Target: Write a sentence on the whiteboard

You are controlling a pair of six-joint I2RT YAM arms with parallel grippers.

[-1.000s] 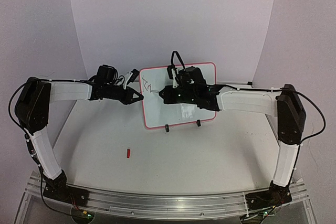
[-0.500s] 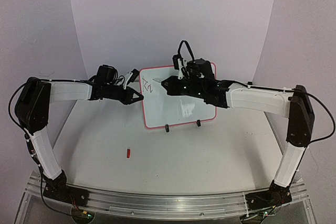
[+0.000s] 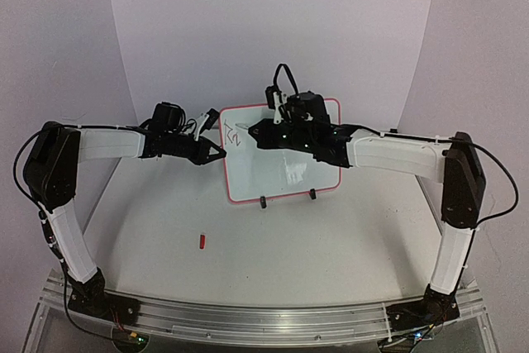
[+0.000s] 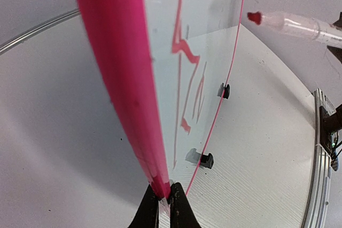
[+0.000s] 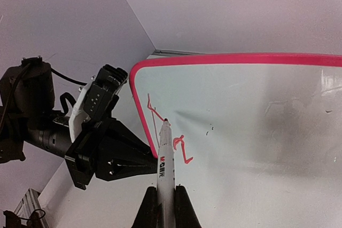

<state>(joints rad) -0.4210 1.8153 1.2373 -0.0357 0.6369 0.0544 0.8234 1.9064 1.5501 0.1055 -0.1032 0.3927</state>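
The left gripper (image 3: 220, 153) is closed tight on the left edge of the whiteboard (image 3: 289, 179). The left wrist view shows its two dark fingers (image 4: 148, 213) pinching the board's red-pink frame between them. The right gripper (image 5: 164, 206) is closed just as fully around the barrel of a marker (image 5: 164, 156), which juts out past its fingertips toward the upper left part of the whiteboard's face. The marker's red tip sits by the strokes already there. From the right wrist camera it seems to meet the surface, while from the left wrist camera it looks to stand slightly clear, so contact cannot be settled. The whiteboard stands nearly upright on two black clip feet (image 4: 206, 159) toward the back of the table (image 3: 331, 237), between the two grippers. Of the sentence (image 3: 232, 135) only a few angular strokes show, close to the whiteboard's top left corner. They read red in the wrist views and dark from above, and no letter can be made out. The right arm covers the whiteboard's upper middle from overhead. The left wrist camera sees the face at a steep slant, and the right wrist view cuts off the whiteboard's right and lower parts. In front of the whiteboard, well apart and toward its left, a small red object (image 3: 202, 241) lies on the table, too small to identify.
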